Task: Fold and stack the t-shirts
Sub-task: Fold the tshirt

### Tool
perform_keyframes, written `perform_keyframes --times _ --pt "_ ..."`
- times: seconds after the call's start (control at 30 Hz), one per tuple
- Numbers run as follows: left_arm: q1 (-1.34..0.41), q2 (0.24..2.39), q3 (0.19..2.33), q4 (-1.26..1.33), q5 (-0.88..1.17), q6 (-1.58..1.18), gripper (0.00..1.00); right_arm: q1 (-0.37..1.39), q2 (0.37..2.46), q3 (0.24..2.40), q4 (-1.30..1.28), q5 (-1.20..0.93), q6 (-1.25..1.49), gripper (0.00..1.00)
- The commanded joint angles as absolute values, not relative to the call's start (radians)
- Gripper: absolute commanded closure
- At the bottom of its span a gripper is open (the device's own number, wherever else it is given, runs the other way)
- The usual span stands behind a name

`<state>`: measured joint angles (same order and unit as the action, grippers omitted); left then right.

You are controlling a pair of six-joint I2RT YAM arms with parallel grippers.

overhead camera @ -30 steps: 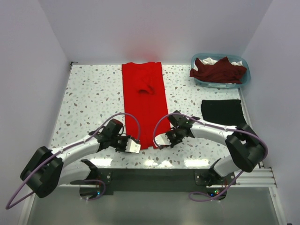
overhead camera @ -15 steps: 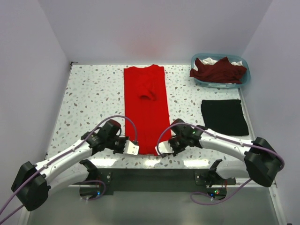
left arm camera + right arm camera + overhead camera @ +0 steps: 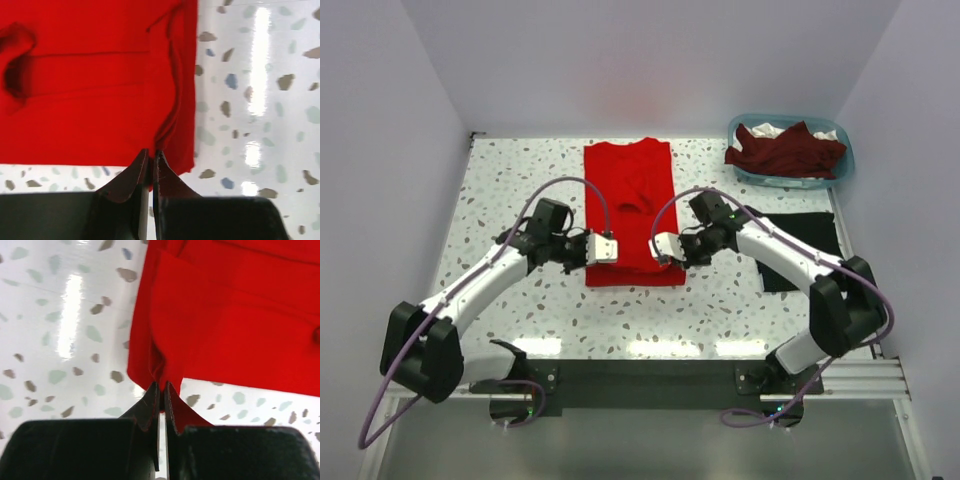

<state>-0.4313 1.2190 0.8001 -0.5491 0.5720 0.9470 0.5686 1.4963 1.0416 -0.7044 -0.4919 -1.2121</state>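
Observation:
The bright red t-shirt (image 3: pixel 630 205) lies as a long strip down the middle of the table, its near end doubled over toward the far end. My left gripper (image 3: pixel 610 250) is shut on the shirt's near left corner (image 3: pixel 170 135). My right gripper (image 3: pixel 658 248) is shut on the near right corner (image 3: pixel 160 362). Both hold the hem above the shirt's near end. The black t-shirt (image 3: pixel 810 235) lies folded flat at the right, partly behind my right arm. The dark maroon t-shirt (image 3: pixel 785 152) is heaped in the basket.
The light blue plastic basket (image 3: pixel 842 172) stands at the far right corner, with some white cloth under the maroon tee. Speckled tabletop (image 3: pixel 510 190) shows to the left of the red shirt and in front of it.
Both grippers have carried the red shirt's near hem away from the front edge toward the far end, folding the strip over itself. The shirt now looks shorter.

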Motion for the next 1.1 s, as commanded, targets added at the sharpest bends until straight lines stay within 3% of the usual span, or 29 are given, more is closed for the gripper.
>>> perform_keyframes --times 0.0,0.63,0.8,0.97,1.07 --pt "-0.356 1.322 0.916 -0.502 0.626 1.009 1.00 0.529 1.589 1.152 -0.752 -0.558 -1.302 1.00" --pt "-0.183 1.884 1.442 -0.482 0.643 1.101 1.00 0.394 2.143 1.854 -0.848 -0.574 -1.402 1.00" --pt "-0.178 1.979 1.506 -0.463 0.635 1.074 1.00 0.387 2.223 1.910 -0.832 -0.543 -1.396 1.00" --pt "-0.173 2.034 1.546 -0.422 0.600 1.011 0.86 0.387 2.237 1.910 -0.789 -0.474 -1.350 1.00" --pt "-0.173 2.046 1.551 -0.410 0.603 0.983 0.90 0.376 2.230 1.901 -0.775 -0.472 -1.321 1.00"
